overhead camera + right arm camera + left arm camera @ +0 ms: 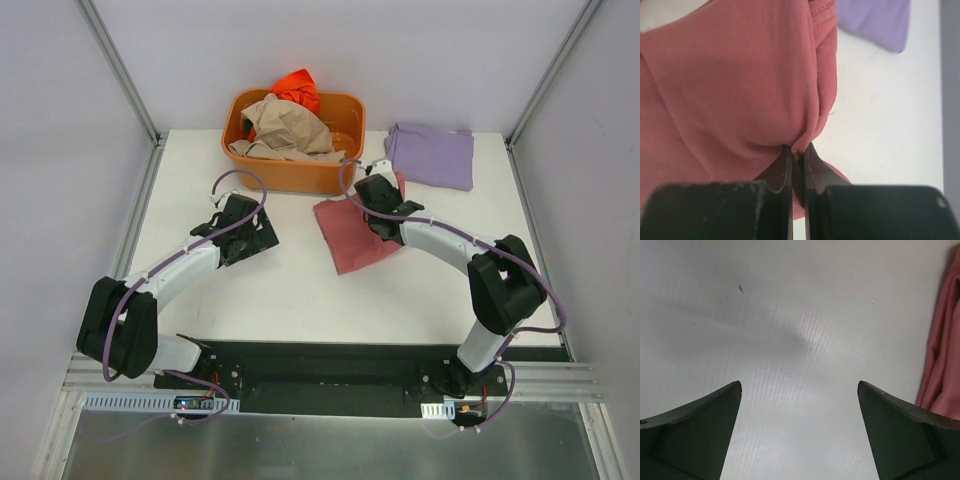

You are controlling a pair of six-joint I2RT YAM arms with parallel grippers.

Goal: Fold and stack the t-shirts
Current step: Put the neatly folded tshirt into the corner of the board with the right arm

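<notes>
A dusty rose-red t-shirt lies partly folded in the middle of the table. My right gripper is shut on a pinched fold of it at its far edge. A lavender purple t-shirt lies folded at the back right and shows in the right wrist view. A tan t-shirt and a bright orange one sit crumpled in the tub. My left gripper is open and empty over bare table, with the rose-red shirt's edge to its right.
The rigid orange plastic tub stands at the back centre of the white table, close to both grippers. Metal frame posts and walls bound the table on the left and right.
</notes>
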